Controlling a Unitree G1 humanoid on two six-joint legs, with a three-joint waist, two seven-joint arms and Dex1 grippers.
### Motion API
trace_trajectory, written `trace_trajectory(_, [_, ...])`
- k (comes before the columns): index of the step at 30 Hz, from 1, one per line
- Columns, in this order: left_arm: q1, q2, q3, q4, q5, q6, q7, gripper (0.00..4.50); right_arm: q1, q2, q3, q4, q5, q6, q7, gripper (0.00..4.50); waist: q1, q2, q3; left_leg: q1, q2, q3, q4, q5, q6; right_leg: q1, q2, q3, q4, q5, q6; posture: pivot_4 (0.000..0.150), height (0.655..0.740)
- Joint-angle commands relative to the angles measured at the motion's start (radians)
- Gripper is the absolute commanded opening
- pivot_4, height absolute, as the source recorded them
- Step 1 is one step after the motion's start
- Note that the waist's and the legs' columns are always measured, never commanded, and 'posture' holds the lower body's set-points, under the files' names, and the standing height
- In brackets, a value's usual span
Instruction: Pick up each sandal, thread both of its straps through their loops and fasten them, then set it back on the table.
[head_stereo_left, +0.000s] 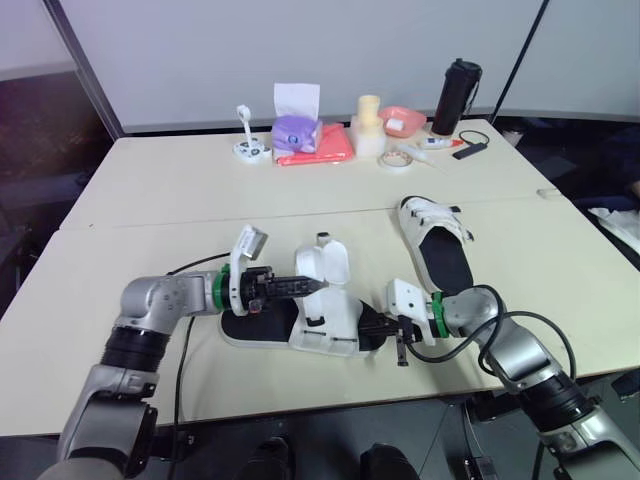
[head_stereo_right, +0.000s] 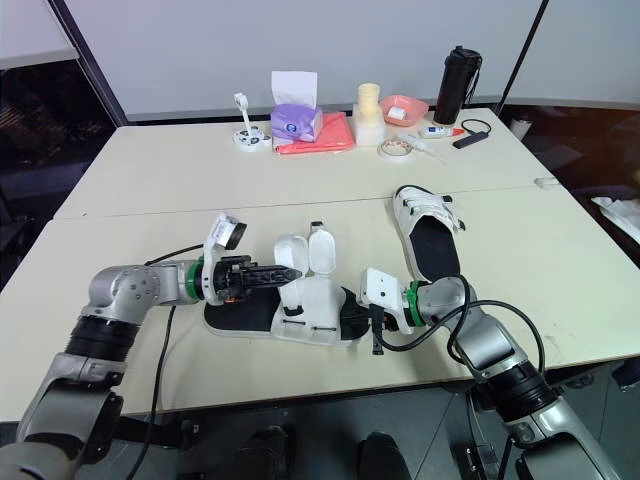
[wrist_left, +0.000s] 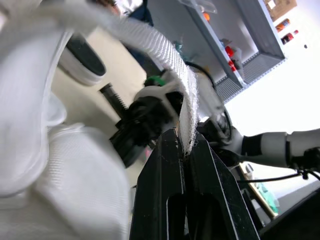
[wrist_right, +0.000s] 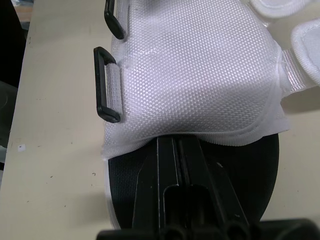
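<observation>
Left claw (wrist_left: 183, 146) clamped on strap (wrist_left: 186, 97) — right claw (wrist_right: 180, 146) together, against sandal (head_stereo_left: 326, 322).

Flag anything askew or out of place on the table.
Only the near sandal: both strap flaps stand open, loops empty, one strap pinched in the left gripper. The far sandal lies flat; nothing spilled or damaged.

White mesh sandal (head_stereo_left: 325, 325), black sole (head_stereo_left: 255, 327), black loops (wrist_right: 106, 85)
</observation>
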Motion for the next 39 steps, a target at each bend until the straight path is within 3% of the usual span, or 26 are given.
trace_trajectory(1, [-0.043,0.0,-0.015,0.034,0.035,-0.009,-0.071,0.03,0.018,-0.02,0.009,0.017,-0.048,0.022,-0.02,0.0,0.0,0.0,0.0,0.0,0.0,0.0,0.0,0.0,0.0,0.0,0.0,0.0,0.0,0.0,0.0,0.15,0.74])
trace_trajectory(9, [-0.058,-0.003,-0.021,0.067,0.074,0.018,-0.138,0.03,0.034,-0.03,0.005,-0.002,-0.048,0.031,-0.031,0.0,0.0,0.0,0.0,0.0,0.0,-0.001,0.0,0.0,0.0,-0.001,0.0,0.0,0.0,0.0,0.0,0.15,0.74])
trace_trajectory(23, [-0.03,-0.032,-0.043,0.034,0.114,0.023,-0.13,0.03,0.029,-0.027,0.009,0.001,-0.049,0.035,-0.036,0.0,0.0,0.0,0.0,0.0,0.0,-0.001,0.0,0.0,0.0,0.0,0.0,0.0,0.0,0.0,0.0,0.15,0.74])
trace_trajectory(39, [-0.036,-0.018,-0.117,0.036,0.269,-0.17,-0.224,0.03,0.028,-0.023,0.013,0.001,-0.051,0.034,-0.039,0.0,0.0,0.0,0.0,0.0,0.0,-0.001,0.0,0.0,0.0,0.0,0.0,0.0,0.0,0.0,0.0,0.15,0.74])
